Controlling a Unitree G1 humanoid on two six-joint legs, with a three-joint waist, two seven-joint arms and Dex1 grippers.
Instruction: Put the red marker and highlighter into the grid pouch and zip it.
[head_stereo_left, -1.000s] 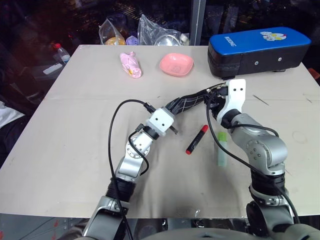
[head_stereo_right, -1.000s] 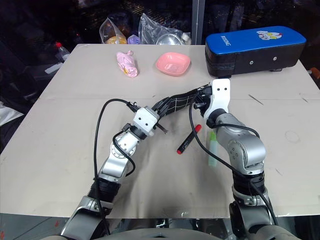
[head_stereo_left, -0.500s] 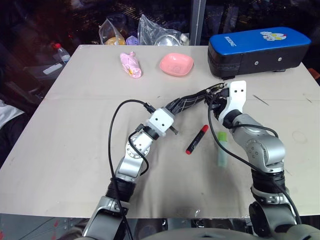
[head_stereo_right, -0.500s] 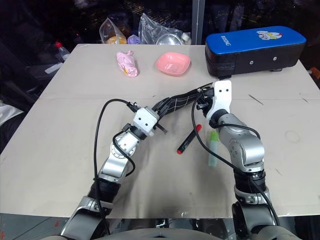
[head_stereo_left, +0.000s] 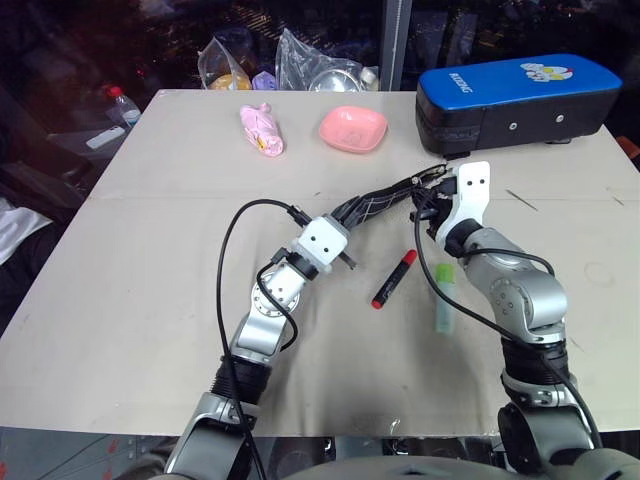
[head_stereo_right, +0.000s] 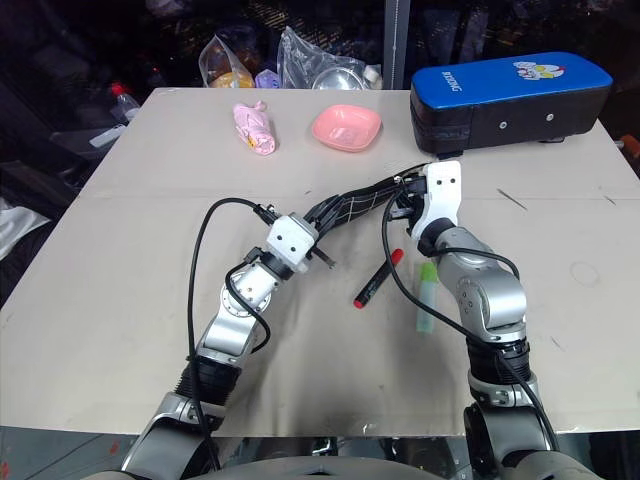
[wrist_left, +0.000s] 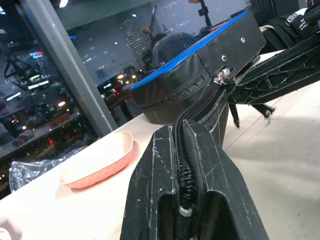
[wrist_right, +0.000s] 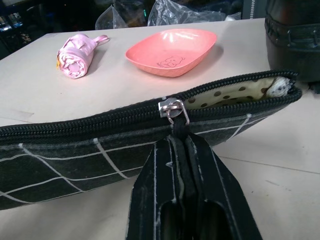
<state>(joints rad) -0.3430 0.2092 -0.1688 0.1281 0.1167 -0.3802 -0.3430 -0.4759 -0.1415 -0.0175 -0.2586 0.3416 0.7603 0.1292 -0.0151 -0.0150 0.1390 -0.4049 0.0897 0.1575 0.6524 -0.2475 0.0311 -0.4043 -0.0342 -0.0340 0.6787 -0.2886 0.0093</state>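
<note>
The grid pouch (head_stereo_left: 378, 205) hangs above the table between both hands, black with white lines. My left gripper (wrist_left: 182, 150) is shut on its zipper edge at one end. My right gripper (wrist_right: 175, 141) is shut on the metal zipper pull (wrist_right: 173, 108). Past the pull the zipper stands open and the dotted lining (wrist_right: 235, 92) shows. The red marker (head_stereo_left: 394, 279) lies on the table below the pouch. The highlighter (head_stereo_left: 443, 297) with its green cap lies just right of it, beside my right forearm.
A big blue-and-black case (head_stereo_left: 517, 100) stands at the back right, close behind the pouch. A pink dish (head_stereo_left: 352, 128) and a pink rolled bundle (head_stereo_left: 261, 129) sit at the back. Plastic bags (head_stereo_left: 300, 62) lie beyond the far table edge.
My right gripper has closed on the zipper pull and its wrist has tilted slightly. The left arm, the pouch, the marker and the highlighter have stayed put.
</note>
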